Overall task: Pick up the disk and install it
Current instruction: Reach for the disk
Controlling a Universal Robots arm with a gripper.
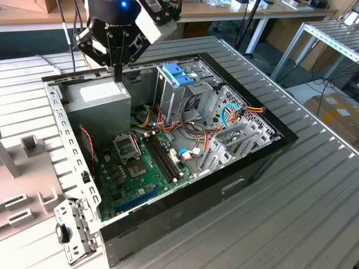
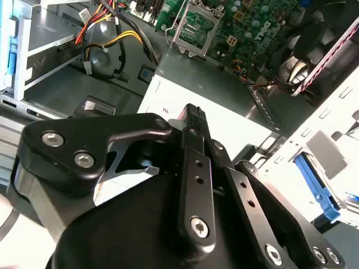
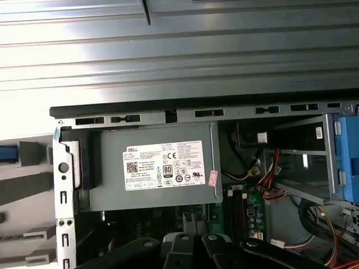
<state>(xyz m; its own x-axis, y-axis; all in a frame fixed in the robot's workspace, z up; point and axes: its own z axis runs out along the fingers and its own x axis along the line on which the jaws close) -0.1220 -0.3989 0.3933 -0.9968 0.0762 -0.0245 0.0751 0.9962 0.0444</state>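
My gripper (image 1: 118,75) hangs over the back left corner of the open computer case (image 1: 269,148), just above the grey power supply (image 1: 104,95). Its black fingers are shut together with nothing between them, as the second wrist view also shows at the gripper (image 2: 193,115). The disk (image 2: 317,188) shows as a bright blue rail lying outside the case's metal wall, beside a grey block. In the first wrist view a blue strip of the disk (image 3: 8,152) sits at the frame's edge, beyond the case wall. The gripper is apart from it.
Inside the case are the green motherboard (image 1: 134,168), bundles of coloured cables (image 1: 224,115) and a metal drive cage topped by a pale-blue ridged latch (image 1: 178,73). A loose metal bracket (image 1: 73,232) and grey fixtures (image 1: 28,147) lie on the slatted table at the exterior view's left.
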